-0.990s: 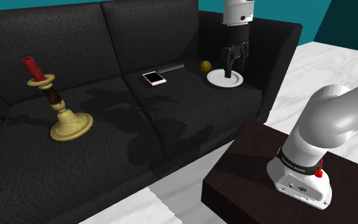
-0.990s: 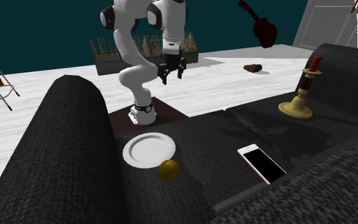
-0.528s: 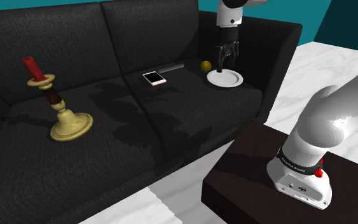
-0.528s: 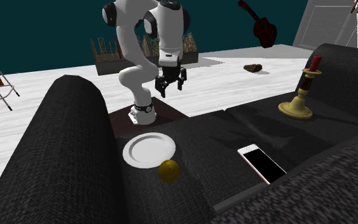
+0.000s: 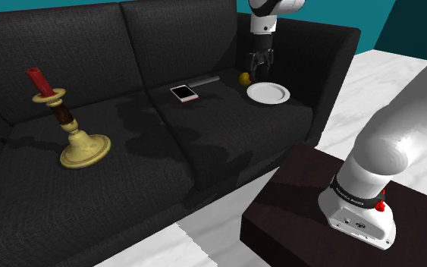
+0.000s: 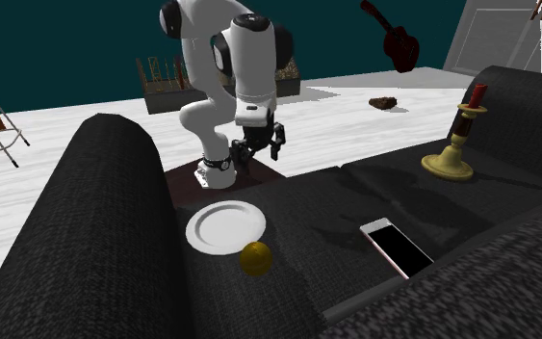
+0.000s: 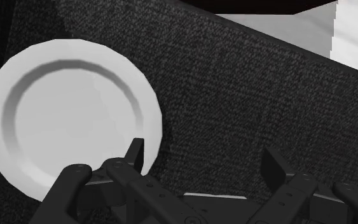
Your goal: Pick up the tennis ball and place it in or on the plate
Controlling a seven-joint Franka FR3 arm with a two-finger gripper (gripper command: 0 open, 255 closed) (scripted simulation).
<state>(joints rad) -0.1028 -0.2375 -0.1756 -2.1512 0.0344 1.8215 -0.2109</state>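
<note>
I hold the gripper (image 5: 259, 68) above the corner of the black sofa (image 5: 204, 144), jaws spread with nothing between them. The tennis ball (image 5: 243, 77) lies untouched on the seat cushion near the backrest, just beside the empty white plate (image 5: 268, 92), so by my reckoning the grasp, the lift and the placing all remain to be done. On the sofa I count one ball, one plate, one phone (image 5: 183, 93) and one candlestick (image 5: 75, 133) bearing one red candle (image 5: 37, 82).
</note>
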